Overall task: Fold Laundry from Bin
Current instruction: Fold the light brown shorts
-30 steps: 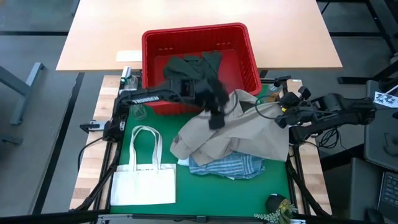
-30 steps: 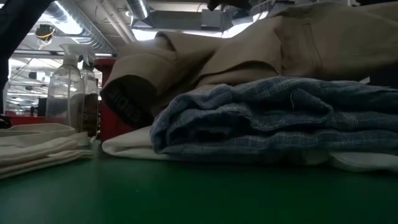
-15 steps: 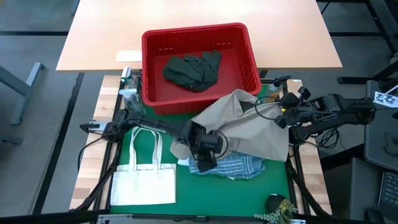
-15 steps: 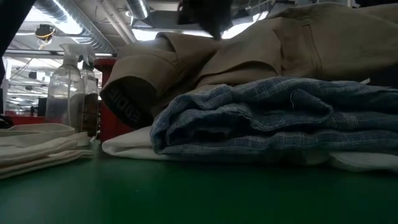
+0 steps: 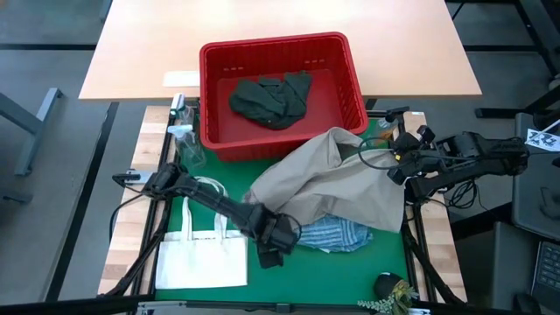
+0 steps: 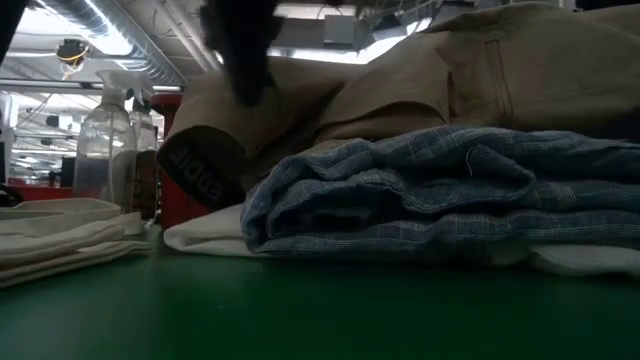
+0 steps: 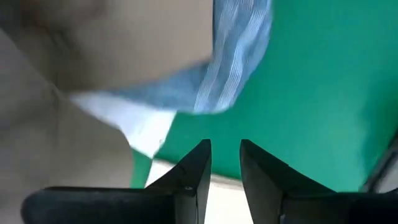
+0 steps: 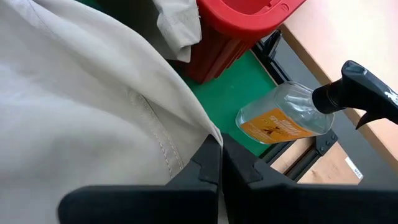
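Note:
The red bin [image 5: 273, 42] stands at the far side with a dark green garment [image 5: 271, 96] lying in it. A beige garment [image 5: 341, 179] drapes from the bin's near right corner over a blue-and-white striped garment [image 5: 328, 234] and a white cloth [image 6: 200, 232] on the green mat. My left gripper [image 5: 268, 254] [image 7: 225, 163] hovers open, with a narrow gap, over the mat at the pile's near left corner and touches nothing. My right gripper [image 5: 391, 166] [image 8: 221, 163] is shut at the beige garment's right edge. My right gripper has the beige garment's right edge [image 8: 210, 138] at its shut fingertips, coming tilted down from the table's right side. One layer or several, I cannot tell. The rest of the garment lies slack over the pile and against the bin.
A flat white tote bag [image 5: 203, 258] lies on the mat at the near left. Spray bottles stand at the bin's left [image 5: 179, 131] and right [image 5: 382, 129] corners. Bare green mat [image 5: 385, 254] shows at the near right.
My left gripper has gone from above the bin toward the table's near edge and down, ending low over the mat at the pile's near left corner. The dark green garment lies uncovered in the bin.

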`<move>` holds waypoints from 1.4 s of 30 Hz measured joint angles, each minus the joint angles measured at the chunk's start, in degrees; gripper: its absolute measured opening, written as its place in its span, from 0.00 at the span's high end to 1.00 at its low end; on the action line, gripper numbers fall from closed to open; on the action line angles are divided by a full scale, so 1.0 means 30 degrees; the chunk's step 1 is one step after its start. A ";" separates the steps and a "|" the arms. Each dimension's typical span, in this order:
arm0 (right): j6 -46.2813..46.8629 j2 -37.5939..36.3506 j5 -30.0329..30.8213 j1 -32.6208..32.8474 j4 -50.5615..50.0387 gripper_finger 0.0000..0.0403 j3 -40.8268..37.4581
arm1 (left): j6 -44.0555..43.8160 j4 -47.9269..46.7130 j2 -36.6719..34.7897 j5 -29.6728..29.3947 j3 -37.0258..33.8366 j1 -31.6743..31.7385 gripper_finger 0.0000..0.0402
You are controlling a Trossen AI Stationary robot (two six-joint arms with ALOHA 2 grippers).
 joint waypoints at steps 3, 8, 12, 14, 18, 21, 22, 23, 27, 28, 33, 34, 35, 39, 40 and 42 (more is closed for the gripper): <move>0.0000 0.0000 0.0000 0.0000 0.0007 1.00 0.0000 | -0.0781 -0.0396 -0.0249 -0.0011 -0.0889 -0.0545 0.82; 0.0000 0.0000 -0.0007 0.0000 0.0014 1.00 0.0000 | -0.1840 -0.1090 -0.2582 -0.2018 -0.2646 -0.1334 0.87; 0.0000 0.0000 -0.0001 0.0000 0.0014 1.00 0.0000 | -0.4299 -0.0696 -0.5860 -0.5054 -0.5983 -0.2118 0.90; 0.0000 0.0000 -0.0007 0.0007 0.0014 1.00 0.0000 | -0.6733 0.0783 -0.7920 -0.6478 -0.8410 -0.2618 0.91; 0.0000 0.0000 -0.0007 0.0007 0.0014 1.00 0.0000 | -1.0008 0.8625 -1.1015 -0.9701 -1.3872 -0.3683 0.93; 0.0000 0.0000 -0.0007 0.0007 0.0029 1.00 0.0000 | -1.0648 1.5998 -1.1715 -1.1600 -1.7049 -0.4018 0.95; 0.0000 0.0000 -0.0007 0.0007 0.0029 1.00 0.0000 | -1.0640 1.8092 -1.1715 -1.1974 -1.7811 -0.3996 0.95; 0.0000 0.0000 -0.0007 0.0007 0.0036 1.00 0.0000 | -1.0577 1.9597 -1.1687 -1.2086 -1.8406 -0.3891 0.96; 0.0000 0.0000 -0.0007 0.0007 0.0041 1.00 0.0000 | -1.0483 2.4218 -1.1240 -1.1494 -1.9811 -0.3146 0.95; 0.0000 0.0000 -0.0007 0.0007 0.0043 1.00 0.0000 | -1.0481 2.4550 -1.1234 -1.1274 -1.9931 -0.2982 0.94; 0.0000 0.0000 -0.0007 0.0007 0.0043 1.00 0.0000 | -1.0481 2.4783 -1.1242 -0.9553 -1.9990 -0.2149 0.85; 0.0000 0.0000 -0.0007 0.0007 0.0037 1.00 0.0000 | -1.0554 2.4822 -1.1242 -0.9341 -1.9990 -0.2014 0.83; 0.0000 0.0000 -0.0007 0.0007 0.0038 1.00 0.0000 | -1.0613 2.4865 -1.1226 -0.9055 -1.9990 -0.1865 0.80; 0.0000 0.0000 -0.0007 0.0007 0.0036 1.00 0.0000 | -1.1729 2.5020 -1.0688 -0.7773 -1.9998 -0.1587 0.69; 0.0000 0.0000 -0.0007 0.0004 0.0036 1.00 0.0000 | -1.2132 2.5422 -1.0469 -0.7543 -1.9988 -0.1539 0.66; 0.0000 0.0007 -0.0007 0.0007 0.0030 1.00 -0.0007 | -1.2564 2.5581 -0.9942 -0.7417 -1.9990 -0.1683 0.62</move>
